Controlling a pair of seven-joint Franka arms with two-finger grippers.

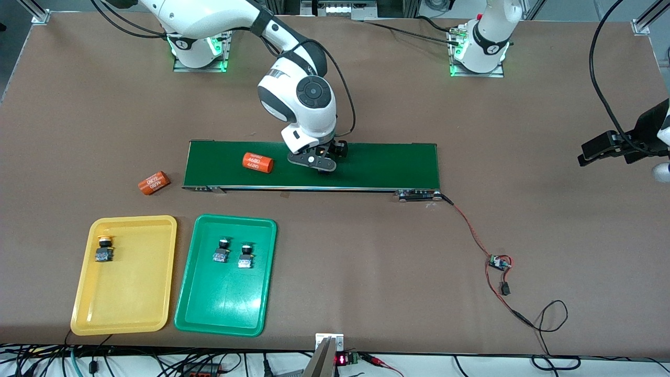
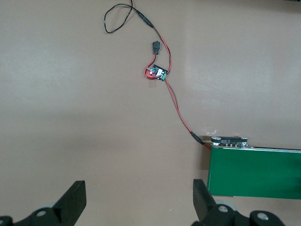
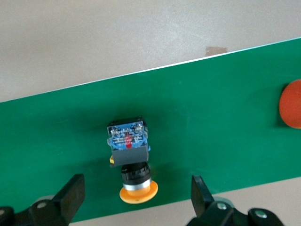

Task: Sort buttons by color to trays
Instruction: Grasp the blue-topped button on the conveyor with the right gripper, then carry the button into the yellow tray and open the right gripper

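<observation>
Green tray (image 1: 226, 319): shallow green plastic tray with rounded corners, nearest the camera; both green-capped push-button switches (image 1: 233, 253) lie in its upper half, side by side, apart.
Yellow tray (image 1: 125, 309): matching yellow plastic tray just beside it, toward the right arm's end; one yellow-capped switch (image 1: 104, 248) lies in it near the upper corner.
Last button: and here it is, the second yellow-orange mushroom-capped switch (image 3: 130, 162), black-and-blue body, lying on its side on the long dark-green conveyor belt (image 1: 377, 165), directly under the right gripper.
Right gripper (image 1: 313, 158): low over the belt, jaws spread wide, one on each side of the switch, holding nothing yet.
Left gripper (image 2: 139, 197): waiting, spread wide and empty, over bare table near the belt's left-arm end and its red-and-black wiring (image 2: 176, 106).
Orange cylinders: one marked 4680 (image 1: 257, 162) lies on the belt near the right gripper, another (image 1: 154, 183) on the table just off the belt's end.
Progress: three of four sorted, by my reckoning.
Risk: the cap is round and the switch lies flat, so closing on the cap instead of the square body could let it roll or squirt out. Swinging toward the yellow tray could clip the cylinder on the belt.
</observation>
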